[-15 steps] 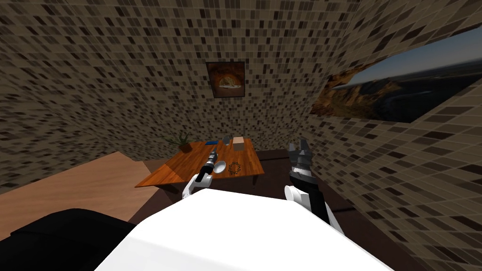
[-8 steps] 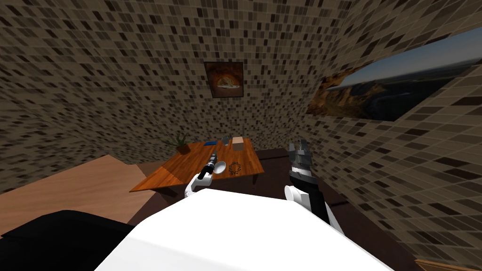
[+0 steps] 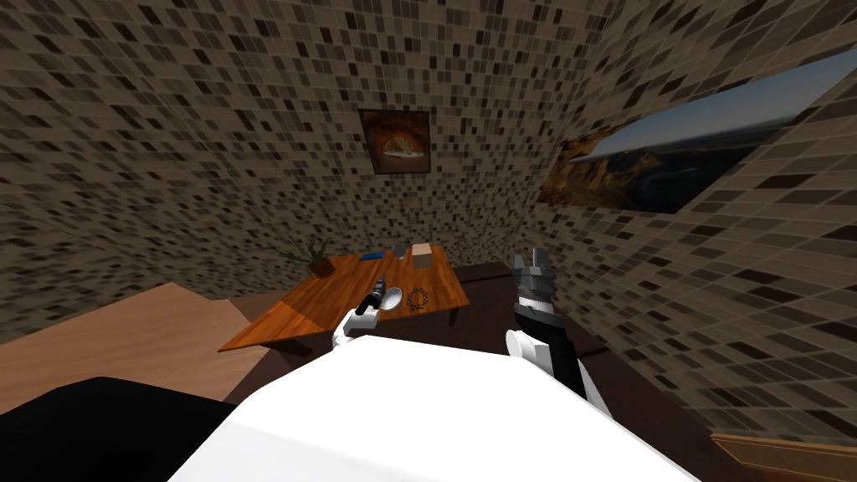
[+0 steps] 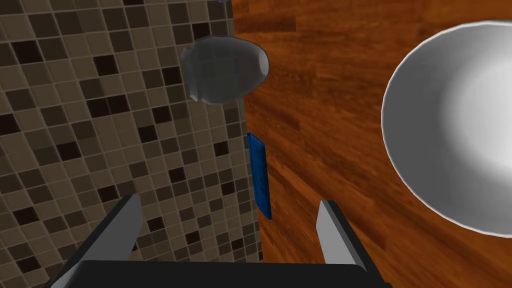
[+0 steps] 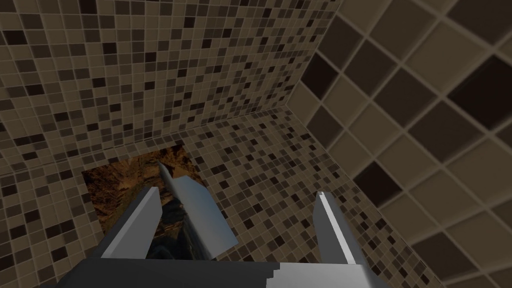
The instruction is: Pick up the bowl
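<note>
Head and wrist views at the approach to the bowl. The wooden surface (image 3: 335, 293) is shown ahead of the robot, and the white bowl (image 4: 460, 125) is seen resting upright and empty on its near part. In the head view a dark ring (image 3: 417, 298) lies just beside the bowl, on the robot's right of it. The left hand (image 3: 380, 280) is held low over the surface at the bowl's other side. Its fingers (image 4: 330, 230) are spread apart with nothing between them, and the bowl is placed outside the gap, beyond one finger. A flat blue item (image 4: 260, 175) and a grey translucent vessel (image 4: 225, 70) are seen past the gap, at the far edge of the surface. A pale box (image 3: 423, 253) stands near the vessel, and a potted plant (image 3: 318, 255) occupies the far left corner. The right hand (image 3: 533, 255) is raised at the robot's right, well apart from the surface, its fingers likewise spread and empty.
</note>
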You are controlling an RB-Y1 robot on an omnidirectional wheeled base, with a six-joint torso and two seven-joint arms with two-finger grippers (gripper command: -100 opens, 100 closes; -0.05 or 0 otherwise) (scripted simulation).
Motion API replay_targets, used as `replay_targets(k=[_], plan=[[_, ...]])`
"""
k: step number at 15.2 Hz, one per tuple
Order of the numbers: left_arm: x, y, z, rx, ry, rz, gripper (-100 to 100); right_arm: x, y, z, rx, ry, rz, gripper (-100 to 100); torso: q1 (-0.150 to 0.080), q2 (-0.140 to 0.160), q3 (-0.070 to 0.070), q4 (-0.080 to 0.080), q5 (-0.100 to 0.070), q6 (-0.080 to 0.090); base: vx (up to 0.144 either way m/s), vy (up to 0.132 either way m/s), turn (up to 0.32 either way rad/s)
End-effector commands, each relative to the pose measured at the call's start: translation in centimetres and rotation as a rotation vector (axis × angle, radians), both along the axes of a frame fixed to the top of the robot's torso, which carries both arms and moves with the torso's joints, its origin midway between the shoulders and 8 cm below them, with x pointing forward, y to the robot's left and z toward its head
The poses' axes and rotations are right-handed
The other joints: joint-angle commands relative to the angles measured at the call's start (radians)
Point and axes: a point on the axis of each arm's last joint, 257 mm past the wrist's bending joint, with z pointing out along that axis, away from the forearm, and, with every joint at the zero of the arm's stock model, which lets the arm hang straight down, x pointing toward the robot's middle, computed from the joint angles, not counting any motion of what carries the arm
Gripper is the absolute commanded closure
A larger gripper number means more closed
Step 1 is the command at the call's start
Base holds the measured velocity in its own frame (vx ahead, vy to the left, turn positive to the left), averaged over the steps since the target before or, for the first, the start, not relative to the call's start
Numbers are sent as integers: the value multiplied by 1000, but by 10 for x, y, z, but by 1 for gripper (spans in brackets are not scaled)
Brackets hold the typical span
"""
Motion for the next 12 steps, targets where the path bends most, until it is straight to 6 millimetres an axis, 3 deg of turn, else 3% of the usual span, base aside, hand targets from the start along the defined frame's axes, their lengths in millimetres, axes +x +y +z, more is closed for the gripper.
replay_targets(k=[1, 4, 5, 6, 8, 12], plan=[[-4, 7, -23, -15, 71, 19, -100, 0, 0, 0, 0, 0, 0, 0, 0, 0, 0, 0, 0, 0, -10, 41, -87], [-13, 12, -50, -33, 158, 41, -100, 0, 0, 0, 0, 0, 0, 0, 1, 0, 0, 0, 0, 0, -16, 59, -107], [-13, 12, -51, -33, 160, 41, -100, 0, 0, 0, 0, 0, 0, 0, 2, 0, 0, 0, 0, 0, -14, 41, -27], [-17, 15, -66, -47, 212, 55, -100, 0, 0, 0, 0, 0, 0, 0, 1, 0, 0, 0, 0, 0, -12, 38, -68], [-20, 15, -72, -50, 230, 58, -100, 0, 0, 0, 0, 0, 0, 0, 0, 0, 0, 0, 0, 0, -12, 34, -59], [-38, 19, -111, -85, 364, 88, -100, 0, 0, 0, 0, 0, 0, 0, 0, 0, 0, 0, 0, 0, -11, 42, -94]])
